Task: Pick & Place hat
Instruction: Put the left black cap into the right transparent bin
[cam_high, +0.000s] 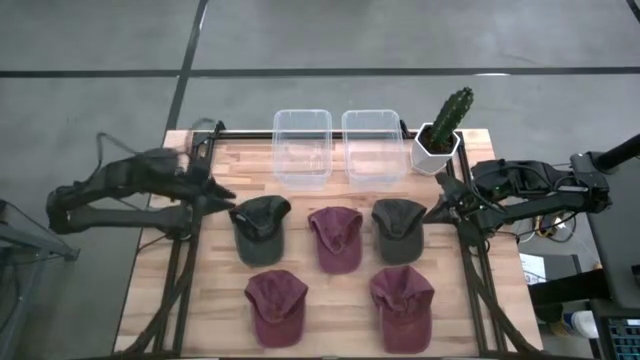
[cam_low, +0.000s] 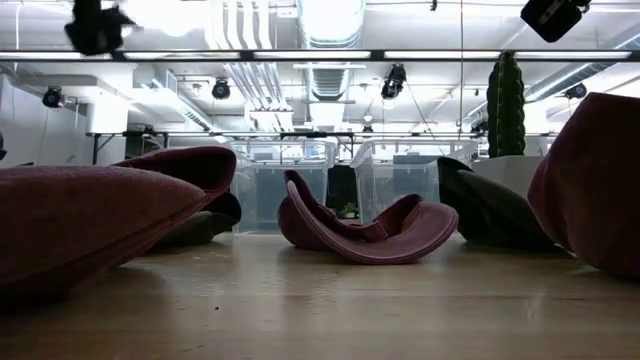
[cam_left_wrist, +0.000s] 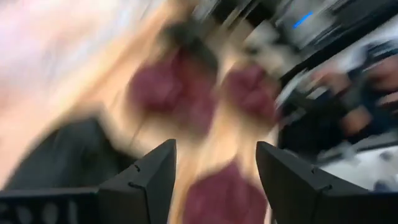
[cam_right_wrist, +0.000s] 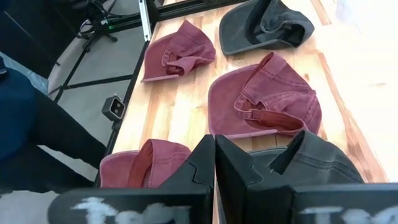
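Five caps lie on the wooden table. In the back row are a dark green cap (cam_high: 260, 229), a maroon cap (cam_high: 336, 238) and a second dark green cap (cam_high: 398, 229). In front are two maroon caps (cam_high: 276, 305) (cam_high: 402, 305). My left gripper (cam_high: 224, 199) is open, just left of the left dark cap; its wrist view (cam_left_wrist: 214, 180) is blurred. My right gripper (cam_high: 434, 210) is shut and empty at the right edge of the right dark cap (cam_right_wrist: 317, 165), which shows just beyond its fingers (cam_right_wrist: 215, 163).
Two clear plastic bins (cam_high: 302, 146) (cam_high: 373, 146) stand at the table's far edge. A cactus in a white pot (cam_high: 440, 135) stands to their right, close to my right arm. Black frame rails run along the table's left and right sides.
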